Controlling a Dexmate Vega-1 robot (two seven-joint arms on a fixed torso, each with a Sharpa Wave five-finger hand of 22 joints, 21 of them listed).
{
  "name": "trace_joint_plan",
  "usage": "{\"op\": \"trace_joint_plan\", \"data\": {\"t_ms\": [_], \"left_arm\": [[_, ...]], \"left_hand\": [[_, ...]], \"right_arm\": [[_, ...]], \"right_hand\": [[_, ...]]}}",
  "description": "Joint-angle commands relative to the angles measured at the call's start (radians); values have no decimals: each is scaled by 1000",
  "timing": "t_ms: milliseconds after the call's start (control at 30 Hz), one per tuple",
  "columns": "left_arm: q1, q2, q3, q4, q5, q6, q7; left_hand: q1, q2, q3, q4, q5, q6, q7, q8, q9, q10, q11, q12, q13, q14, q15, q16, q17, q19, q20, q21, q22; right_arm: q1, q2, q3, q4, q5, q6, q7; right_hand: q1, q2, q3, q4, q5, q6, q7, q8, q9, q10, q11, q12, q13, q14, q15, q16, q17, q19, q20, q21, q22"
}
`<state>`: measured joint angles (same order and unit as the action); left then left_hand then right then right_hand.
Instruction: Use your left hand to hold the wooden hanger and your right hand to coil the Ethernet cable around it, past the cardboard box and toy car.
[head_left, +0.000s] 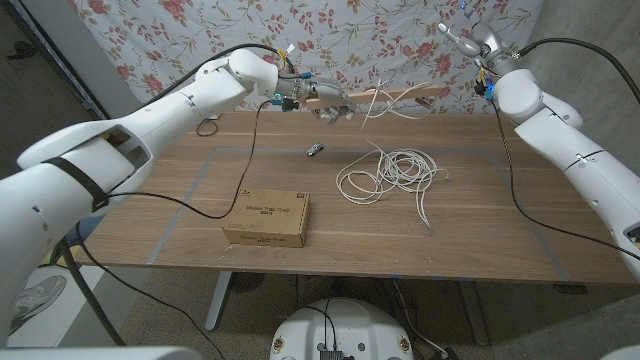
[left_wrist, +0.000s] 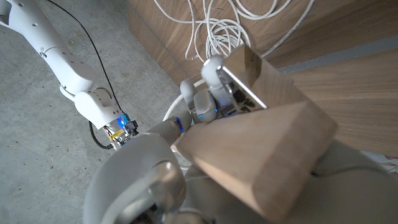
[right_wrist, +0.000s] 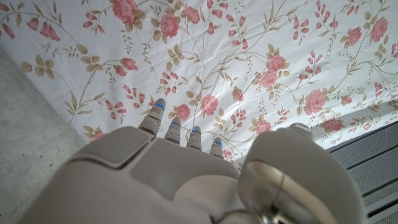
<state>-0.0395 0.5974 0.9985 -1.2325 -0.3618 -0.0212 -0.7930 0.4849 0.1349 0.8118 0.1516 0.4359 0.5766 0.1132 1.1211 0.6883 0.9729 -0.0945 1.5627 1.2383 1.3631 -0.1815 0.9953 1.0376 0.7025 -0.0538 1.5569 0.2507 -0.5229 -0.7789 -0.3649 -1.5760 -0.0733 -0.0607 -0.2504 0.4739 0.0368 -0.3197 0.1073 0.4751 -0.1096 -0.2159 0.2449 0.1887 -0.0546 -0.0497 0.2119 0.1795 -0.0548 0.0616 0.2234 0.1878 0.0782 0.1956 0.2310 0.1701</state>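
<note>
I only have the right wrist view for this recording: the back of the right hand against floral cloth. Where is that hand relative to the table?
Observer: The right hand is raised high beyond the table's far right corner, well above it.
Operator: Is the hanger being held?
Observer: Yes. The left hand grips one end of the wooden hanger, holding it over the far edge.
Operator: And the cable?
Observer: Most of the white Ethernet cable lies in a loose pile on the table, with strands rising to the hanger. The cardboard box and toy car sit to its left.
</note>
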Motion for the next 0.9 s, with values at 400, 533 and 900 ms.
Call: {"op": "trace_joint_plan", "data": {"t_ms": [400,533,900], "left_arm": [[82,146,-34,-238,-207,318,-14],[127,185,-60,-302,-290,382,22],[252,328,-154,-540,-572,632,286]], "left_hand": [[14,29,24,-2,-12,7,38,10,10,26,-6,10,1,22,-14,-2,-21,65,-18,11,0],[21,42,31,-3,-16,9,50,15,17,41,-8,11,1,33,-21,0,-27,98,-34,11,-5],[46,53,48,-11,-33,7,65,20,28,66,-10,8,1,51,-25,11,-48,145,-51,11,-7]], "right_arm": [[-37,90,0,-25,-138,11,-207],[-38,93,-4,-31,-153,7,-208],[-34,106,-11,-33,-166,24,-198]], "right_hand": [[-10,14,6,7,-15,60,-4,9,3,58,19,16,7,43,-17,18,12,28,-9,-3,3],[-13,16,6,9,-17,65,-4,8,2,65,19,17,8,49,-18,20,13,31,-10,-4,3],[-16,17,5,11,-20,72,-5,6,1,76,21,19,9,58,-20,23,16,34,-11,-6,3]]}}
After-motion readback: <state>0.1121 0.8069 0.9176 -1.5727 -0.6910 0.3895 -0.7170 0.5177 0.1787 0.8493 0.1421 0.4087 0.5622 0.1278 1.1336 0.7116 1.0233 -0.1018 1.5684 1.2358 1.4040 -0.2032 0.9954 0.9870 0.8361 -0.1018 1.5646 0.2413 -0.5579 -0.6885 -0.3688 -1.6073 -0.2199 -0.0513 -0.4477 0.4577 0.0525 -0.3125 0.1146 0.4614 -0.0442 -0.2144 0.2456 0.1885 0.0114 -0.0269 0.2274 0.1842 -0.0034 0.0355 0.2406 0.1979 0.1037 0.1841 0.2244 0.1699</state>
